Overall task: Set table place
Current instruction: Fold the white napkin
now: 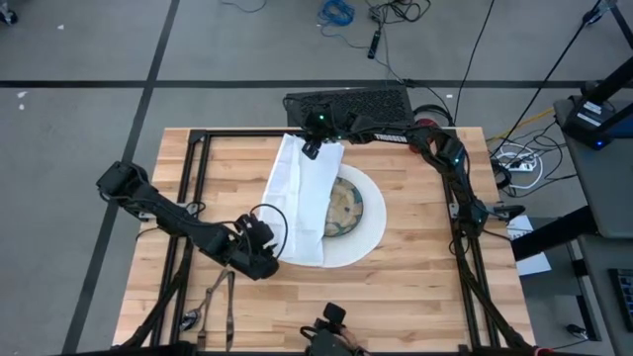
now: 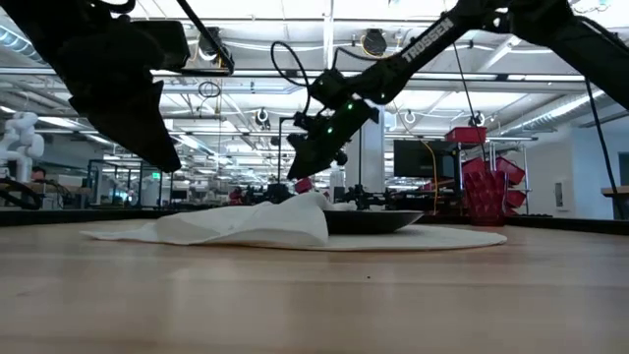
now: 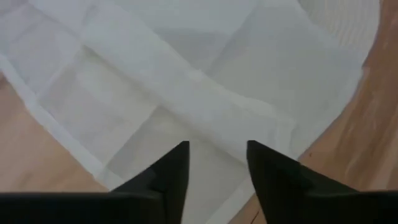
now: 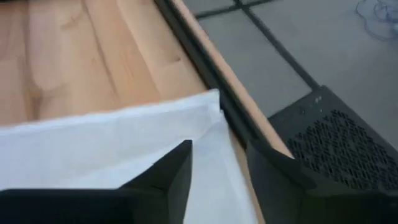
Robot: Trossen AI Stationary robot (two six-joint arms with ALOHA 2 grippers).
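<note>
Item: napkin, white cloth, lying as a long strip from the upper centre of the high view down to lower centre, draped over the left part of the large white placemat and hiding the left edge of the patterned bowl sitting on it; all of it on the table of pale planks. Step in hand, as I am judging it: laying the napkin flat, and I am letting go at both ends. To do this well I am thinking I should be lifting straight up and clear, so neither fingertip drags the cloth or rucks the fold; the strip is covering placemat and bowl, so it probably wants shifting to bare wood beside the placemat. Item: my left gripper, sitting at the napkin's lower end, centre-left in the high view; in its wrist view the two fingers are standing apart with cloth lying flat beneath the gap, nothing pinched between them. Item: my right gripper, hanging over the napkin's far corner at upper centre, near the table's back edge; jaws likewise parted, the corner lying loose below, gripping nothing. Item: dark cutlery, lying at lower left of the high view, untouched.
</note>
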